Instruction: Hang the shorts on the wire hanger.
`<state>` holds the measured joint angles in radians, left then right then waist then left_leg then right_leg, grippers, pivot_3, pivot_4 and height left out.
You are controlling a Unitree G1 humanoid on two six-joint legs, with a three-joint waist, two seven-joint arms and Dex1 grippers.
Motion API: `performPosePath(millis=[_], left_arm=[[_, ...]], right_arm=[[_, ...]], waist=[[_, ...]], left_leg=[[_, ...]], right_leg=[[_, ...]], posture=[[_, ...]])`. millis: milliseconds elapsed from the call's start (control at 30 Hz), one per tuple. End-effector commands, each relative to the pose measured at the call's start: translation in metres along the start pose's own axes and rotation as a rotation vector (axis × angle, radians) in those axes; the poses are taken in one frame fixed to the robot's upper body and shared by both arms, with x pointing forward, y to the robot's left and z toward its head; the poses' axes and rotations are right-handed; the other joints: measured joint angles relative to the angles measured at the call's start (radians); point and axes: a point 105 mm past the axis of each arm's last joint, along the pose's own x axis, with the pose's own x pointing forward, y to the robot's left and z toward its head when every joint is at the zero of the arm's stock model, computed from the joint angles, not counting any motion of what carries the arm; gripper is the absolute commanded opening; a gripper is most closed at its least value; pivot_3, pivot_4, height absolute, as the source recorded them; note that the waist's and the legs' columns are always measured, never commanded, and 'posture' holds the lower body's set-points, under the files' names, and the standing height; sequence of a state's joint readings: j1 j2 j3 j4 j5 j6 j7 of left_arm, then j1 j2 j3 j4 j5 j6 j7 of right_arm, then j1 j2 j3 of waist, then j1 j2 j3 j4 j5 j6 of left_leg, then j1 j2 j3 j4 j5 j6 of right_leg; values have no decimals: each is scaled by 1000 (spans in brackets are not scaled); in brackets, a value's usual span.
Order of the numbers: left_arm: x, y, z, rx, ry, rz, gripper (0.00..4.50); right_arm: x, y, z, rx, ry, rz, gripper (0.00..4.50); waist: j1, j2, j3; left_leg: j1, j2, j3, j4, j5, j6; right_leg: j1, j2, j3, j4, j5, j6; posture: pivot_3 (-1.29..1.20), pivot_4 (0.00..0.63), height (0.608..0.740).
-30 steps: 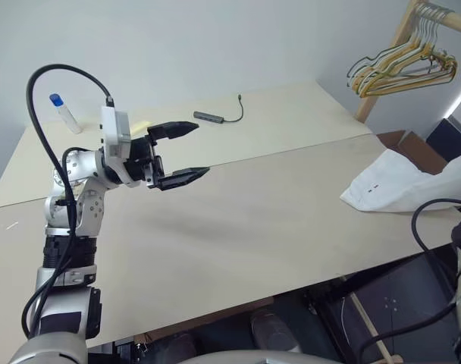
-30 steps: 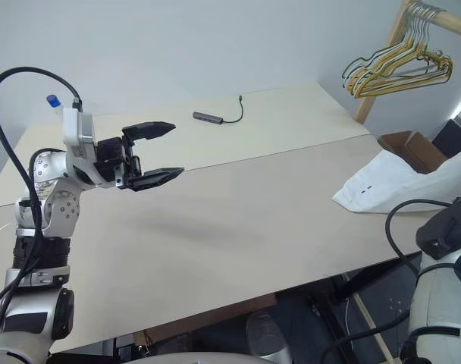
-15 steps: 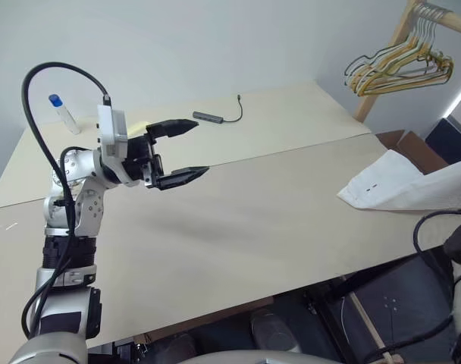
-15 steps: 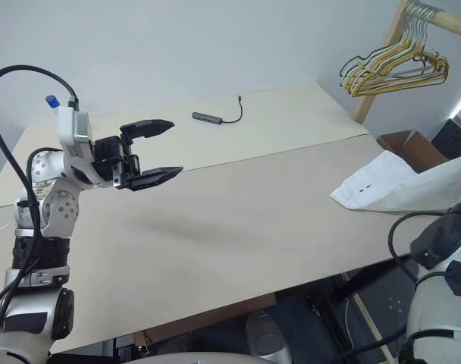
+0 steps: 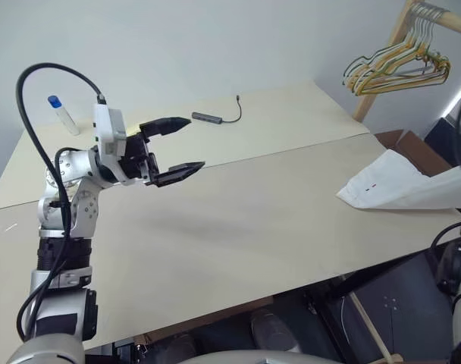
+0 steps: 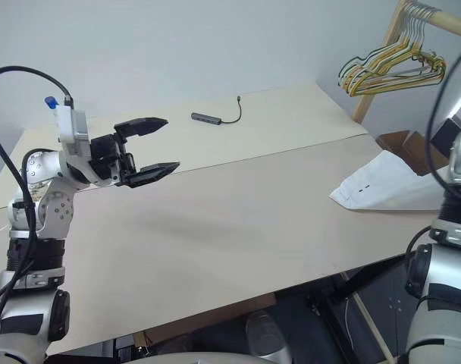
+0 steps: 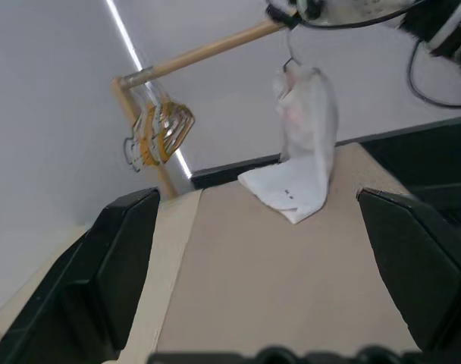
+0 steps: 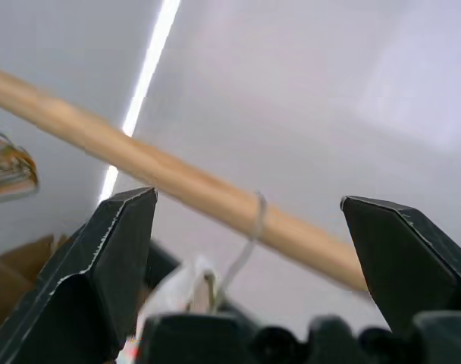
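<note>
The white shorts (image 7: 306, 144) hang from the wire hanger, whose hook (image 8: 249, 227) sits over the wooden rail (image 8: 177, 186). Their lower end drapes onto the right end of the table (image 5: 393, 189). My right gripper (image 8: 249, 250) is open and holds nothing; it points up at the rail, and the hook shows beyond the gap between its fingers. My left gripper (image 5: 176, 144) hovers open and empty over the left part of the table, far from the shorts.
A bunch of yellow and dark hangers (image 5: 397, 64) hangs further along the rail. A grey adapter with a cable (image 5: 211, 116) and a blue-capped tube (image 5: 62, 112) lie at the back of the table (image 5: 238, 220). A cardboard box (image 5: 403, 142) stands beyond its right end.
My right arm has risen along the right edge. The shorts hang much as they did half a second ago, still with their end on the table. The left gripper has stayed in place.
</note>
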<state>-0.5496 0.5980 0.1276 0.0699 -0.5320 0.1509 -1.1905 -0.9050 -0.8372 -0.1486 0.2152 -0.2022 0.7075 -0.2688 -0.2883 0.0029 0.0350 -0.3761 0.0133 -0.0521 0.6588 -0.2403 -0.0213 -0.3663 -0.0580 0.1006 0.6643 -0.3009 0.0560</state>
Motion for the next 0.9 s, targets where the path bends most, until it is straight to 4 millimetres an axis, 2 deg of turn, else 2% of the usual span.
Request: performPosePath(millis=[33, 133, 200, 267, 367, 433, 533, 633, 767, 900], left_arm=[[-10, 6, 3, 17, 54, 57, 4500], [-28, 4, -1, 1, 80, 108, 4500], [-38, 0, -5, -9, 111, 135, 4500], [-46, -4, -10, -20, 143, 165, 4500], [-55, -11, -15, -48, 177, 192, 4500], [-62, -18, -21, -62, 212, 214, 4500], [-68, -26, -24, -79, 240, 236, 4500], [-70, -32, -23, -88, 245, 256, 4500], [-73, -39, -24, -86, 259, 275, 4500], [-74, -43, -26, -81, 279, 286, 4500]], right_arm=[[-16, 15, 43, -43, -243, 95, 4456], [-42, 60, 54, -85, -364, 349, 4456], [-64, 92, 51, -26, -374, 586, 4456], [-88, 119, 39, -64, -372, 787, 4456], [-118, 141, 22, -129, -354, 978, 4456], [-153, 155, 7, -189, -386, 1176, 4456], [-191, 164, -14, -243, -393, 1392, 4456], [-215, 166, -35, -306, -380, 1531, 4456], [-239, 163, -50, -330, -377, 1683, 4456], [-248, 166, -57, -358, -381, 1731, 4456]], waist=[[1, 0, 0], [5, 0, 0], [7, -1, 0], [19, -3, 0], [51, -3, 1], [76, -3, 1], [125, -5, 2], [174, -8, 3], [231, -10, 3], [270, -12, 4]], left_leg=[[0, 0, 0, 0, 0, 0], [0, 0, -1, 0, 0, 0], [0, 0, -1, 0, 0, 0], [0, 1, -2, 0, 0, 0], [0, 1, -3, 0, 0, 0], [0, 1, -3, 0, 0, 0], [-1, 1, -4, 0, 0, 0], [-1, 0, -3, 1, 0, 0], [0, 1, -1, 1, 0, 0], [0, 1, 0, 1, 0, 0]], right_leg=[[0, 0, 0, 0, 0, 0], [0, 0, 0, 0, 0, 0], [0, 0, 0, 0, 0, 0], [0, 0, -1, 0, 0, 0], [0, 0, -2, 0, 0, 0], [0, 0, -2, 0, 0, 0], [-1, 0, -3, 0, 0, 0], [-1, -1, -3, 0, 0, 0], [0, 0, -4, 0, 1, -1], [-1, 0, -4, 0, 1, -1]], posture=[[-184, 0, 740], [-154, 0, 740], [-154, 0, 740], [-125, 0, 740], [-97, 0, 740], [-53, 0, 740], [-10, 0, 740], [31, 0, 740], [71, 0, 740], [85, 0, 740]])
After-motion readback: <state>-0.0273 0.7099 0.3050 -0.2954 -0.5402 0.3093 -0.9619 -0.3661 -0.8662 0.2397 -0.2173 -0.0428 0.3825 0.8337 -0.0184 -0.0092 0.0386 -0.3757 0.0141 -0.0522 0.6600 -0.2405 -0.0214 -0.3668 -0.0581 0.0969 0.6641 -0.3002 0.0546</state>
